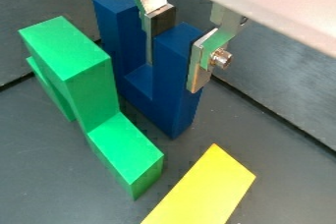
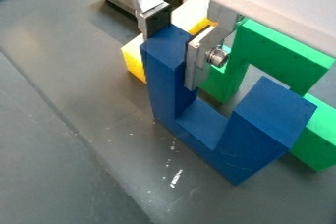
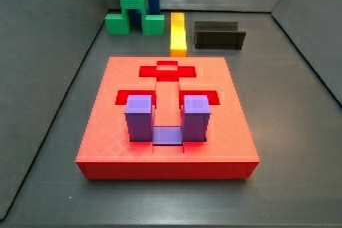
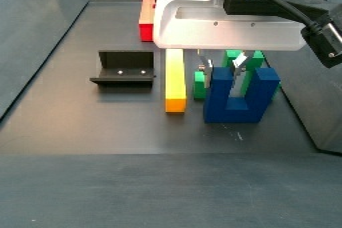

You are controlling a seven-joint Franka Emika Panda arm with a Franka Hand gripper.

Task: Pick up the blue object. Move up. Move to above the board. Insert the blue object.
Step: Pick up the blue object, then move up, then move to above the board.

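Observation:
The blue object [image 1: 155, 90] is a dark blue U-shaped block standing upright on the grey floor, and it shows in both wrist views [image 2: 217, 120]. My gripper [image 1: 178, 51] straddles one of its prongs, with a silver finger pressed on each side face [image 2: 175, 51]. The block's base rests on the floor. In a side view the gripper [image 4: 222, 64] hangs over the blue object [image 4: 241, 97]. The red board [image 3: 167, 147] lies apart from it, with a purple U-block [image 3: 167, 120] seated in a recess. The board's edge [image 4: 147, 12] shows at the back in a side view.
A green stepped block [image 1: 85, 85] stands right beside the blue object [image 2: 282, 66]. A yellow bar [image 4: 174, 77] lies on its other side [image 3: 178, 30]. The dark fixture [image 4: 123, 69] [image 3: 218, 37] stands beyond the bar. Grey walls enclose the floor.

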